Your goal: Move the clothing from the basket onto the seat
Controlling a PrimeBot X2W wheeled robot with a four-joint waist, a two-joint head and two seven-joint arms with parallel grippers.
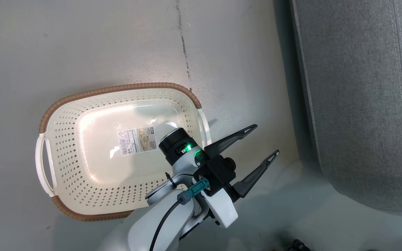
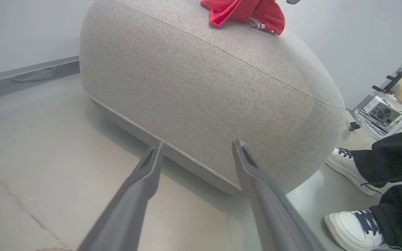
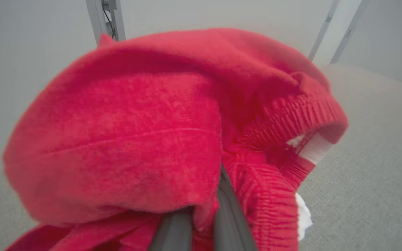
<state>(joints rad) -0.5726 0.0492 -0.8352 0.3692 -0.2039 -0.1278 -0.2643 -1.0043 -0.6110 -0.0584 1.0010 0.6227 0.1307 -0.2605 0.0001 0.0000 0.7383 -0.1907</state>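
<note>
Head: basket [image 1: 124,87] empty beside seat [image 1: 361,104]; L gripper [image 1: 266,139] wide, holding nothing, between them. L wrist: clothing [image 2: 246,12] atop seat. R wrist: R gripper [image 3: 201,214] clamped on clothing over seat; fabric wraps it, so I reckon release may snag, dragging it off.

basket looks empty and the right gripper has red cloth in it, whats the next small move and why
Probably open the right gripper: its jaws are shut on the clothing, the grey seat lies beneath it, and the basket holds no clothing, so letting go should drop it on the seat.
</note>
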